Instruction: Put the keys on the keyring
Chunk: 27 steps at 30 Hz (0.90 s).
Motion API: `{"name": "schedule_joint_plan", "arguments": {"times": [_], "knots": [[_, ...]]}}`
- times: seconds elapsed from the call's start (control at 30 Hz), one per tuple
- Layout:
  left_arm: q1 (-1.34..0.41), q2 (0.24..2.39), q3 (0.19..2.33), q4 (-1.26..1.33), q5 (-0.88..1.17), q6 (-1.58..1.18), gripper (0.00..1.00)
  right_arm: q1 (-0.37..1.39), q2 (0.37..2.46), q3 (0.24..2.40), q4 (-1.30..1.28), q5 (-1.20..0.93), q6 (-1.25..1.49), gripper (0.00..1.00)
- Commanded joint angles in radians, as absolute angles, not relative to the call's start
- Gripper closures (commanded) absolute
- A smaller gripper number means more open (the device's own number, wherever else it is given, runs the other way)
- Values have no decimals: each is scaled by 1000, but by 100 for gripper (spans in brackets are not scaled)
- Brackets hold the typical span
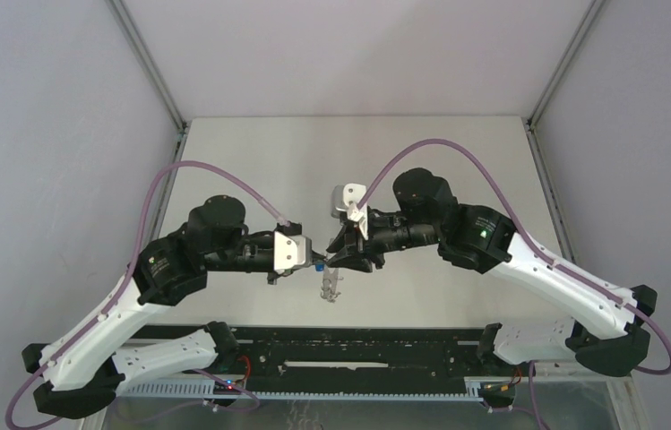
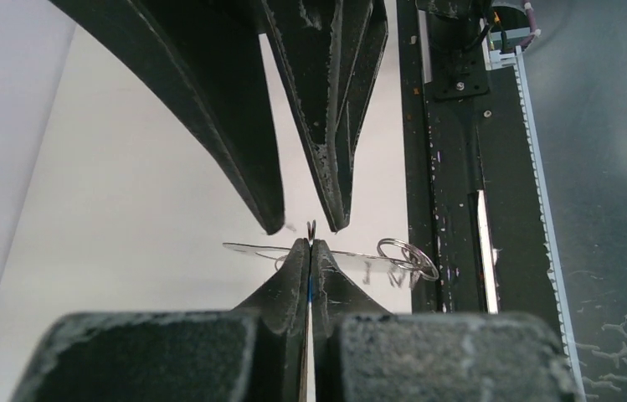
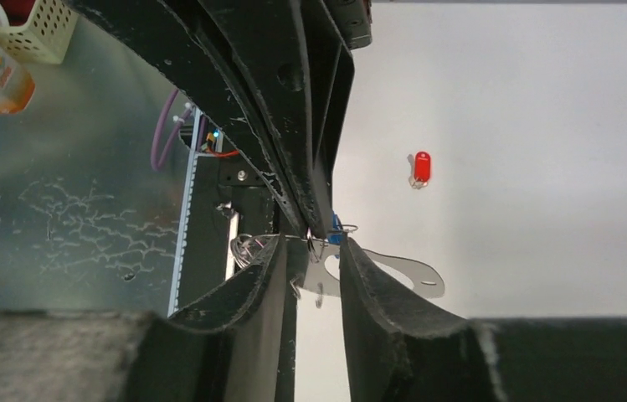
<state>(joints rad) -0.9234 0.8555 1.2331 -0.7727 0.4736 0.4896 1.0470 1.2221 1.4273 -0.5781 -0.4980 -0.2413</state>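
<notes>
Red key (image 3: 422, 167) alone on table (image 3: 544, 100)

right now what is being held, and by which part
The left gripper pinches a thin metal ring; the right gripper is open, holding nothing.

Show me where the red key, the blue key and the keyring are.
red key (image 3: 421, 167): right wrist view, on its red head.
blue key (image 3: 336, 233): right wrist view, on the visible bit of its blue head.
keyring (image 2: 251, 247): left wrist view, on its thin rim.
</notes>
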Motion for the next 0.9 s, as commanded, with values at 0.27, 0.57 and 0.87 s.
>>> {"name": "schedule_joint_plan", "arguments": {"times": [0.27,0.57,0.87], "knots": [[-919,850,1303,-753,458,513,100,1095,1240,1497,-641,-402,-312,71],[-919,853,1311,-752,463,511,100,1106,1283,1540,-675,-364,-318,77],[-919,849,1313,-742,454,522,100,1118,1330,1588,-717,-328,-302,88]]}}
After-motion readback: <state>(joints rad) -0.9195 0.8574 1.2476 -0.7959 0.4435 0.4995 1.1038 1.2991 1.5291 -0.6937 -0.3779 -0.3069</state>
